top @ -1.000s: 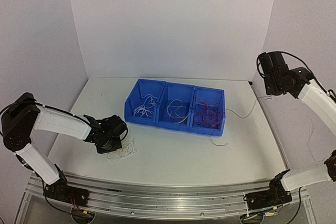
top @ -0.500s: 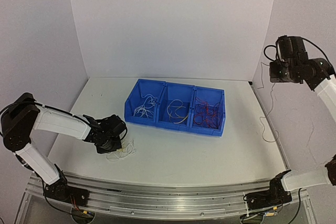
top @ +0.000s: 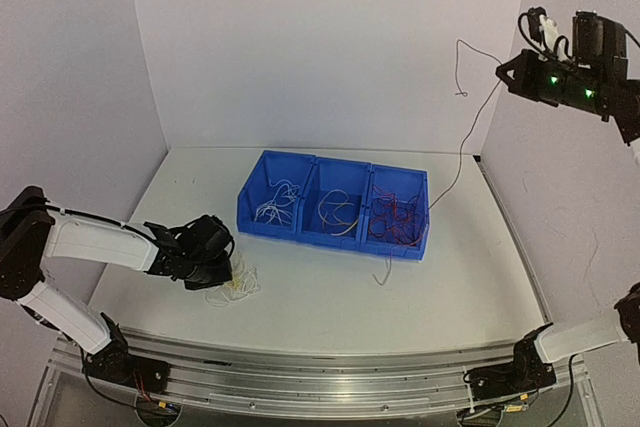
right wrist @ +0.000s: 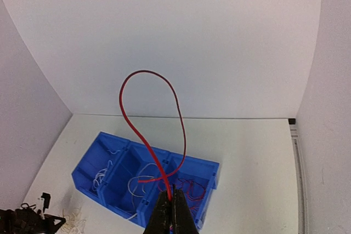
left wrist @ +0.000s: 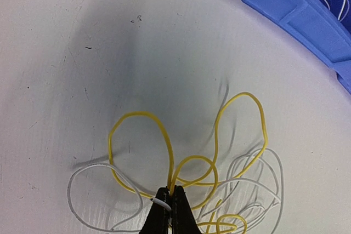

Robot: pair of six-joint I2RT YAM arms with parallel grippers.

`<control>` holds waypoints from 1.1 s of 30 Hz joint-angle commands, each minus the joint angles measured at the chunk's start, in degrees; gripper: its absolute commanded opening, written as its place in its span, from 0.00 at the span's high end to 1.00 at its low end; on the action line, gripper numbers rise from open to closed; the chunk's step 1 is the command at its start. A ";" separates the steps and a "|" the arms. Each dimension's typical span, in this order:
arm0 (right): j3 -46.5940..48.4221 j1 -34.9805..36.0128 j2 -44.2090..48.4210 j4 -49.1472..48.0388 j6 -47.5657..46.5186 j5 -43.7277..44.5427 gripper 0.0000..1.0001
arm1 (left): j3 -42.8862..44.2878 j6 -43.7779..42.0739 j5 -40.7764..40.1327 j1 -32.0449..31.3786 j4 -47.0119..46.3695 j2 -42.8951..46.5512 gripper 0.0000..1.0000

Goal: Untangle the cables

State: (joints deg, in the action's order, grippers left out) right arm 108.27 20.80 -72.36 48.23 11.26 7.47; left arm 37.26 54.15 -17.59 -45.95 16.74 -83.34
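A loose knot of yellow and white cables lies on the tabletop, near the front-left corner of the blue bin but apart from it. In the left wrist view several yellow loops overlap white ones. The lower part of the knot runs off the bottom edge there, so how those strands cross cannot be made out. The left end effector is closed tight at the knot's near side, pinching a yellow strand and a white one together, with no gap between its fingers.

More cables sit in the bin's three compartments: white in the left, yellowish and white in the middle, red in the right. They are too fine from overhead to count or trace.

One red cable is lifted high above the tabletop. The right end effector, raised at the right side, is closed on it with its fingers pressed together. Beyond the grip the cable arcs in a tall loop.

From overhead it reads only as a thin dark line slanting down to the bin's right compartment, its colour illegible. Whether it is caught among the red strands there cannot be told. A thin curl lies on the tabletop just before the bin's front, and whether it is part of this cable is unclear.
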 commanded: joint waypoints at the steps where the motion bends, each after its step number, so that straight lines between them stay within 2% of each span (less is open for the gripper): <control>1: 8.86 -0.08 -5.48 -4.62 4.40 -9.44 1.00 | -1.95 -1.01 0.94 0.25 -2.50 3.98 1.00; 6: 12.66 -0.13 -10.81 -10.29 5.29 -10.41 1.00 | -3.24 -0.98 0.87 0.25 -3.49 6.07 1.00; 13: 17.22 -0.07 -17.96 -16.43 1.02 -7.48 1.00 | -3.04 -1.15 1.20 0.25 -3.81 5.33 1.00; 23: 24.47 -0.10 -24.37 -17.74 -3.63 -0.31 1.00 | -2.19 -1.48 1.54 0.25 -3.99 3.70 1.00; 27: 24.42 -0.10 -26.41 -17.77 -3.39 -1.36 1.00 | -1.96 -1.68 1.47 0.25 -3.99 3.62 1.00; 33: 18.77 -0.09 -27.84 -18.04 -3.14 -6.05 1.00 | -2.26 -1.36 1.41 0.25 -4.01 3.77 1.00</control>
State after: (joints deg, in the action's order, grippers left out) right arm 130.79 20.80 -98.64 31.92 8.78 4.85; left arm 34.26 53.36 -16.14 -45.95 13.89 -79.39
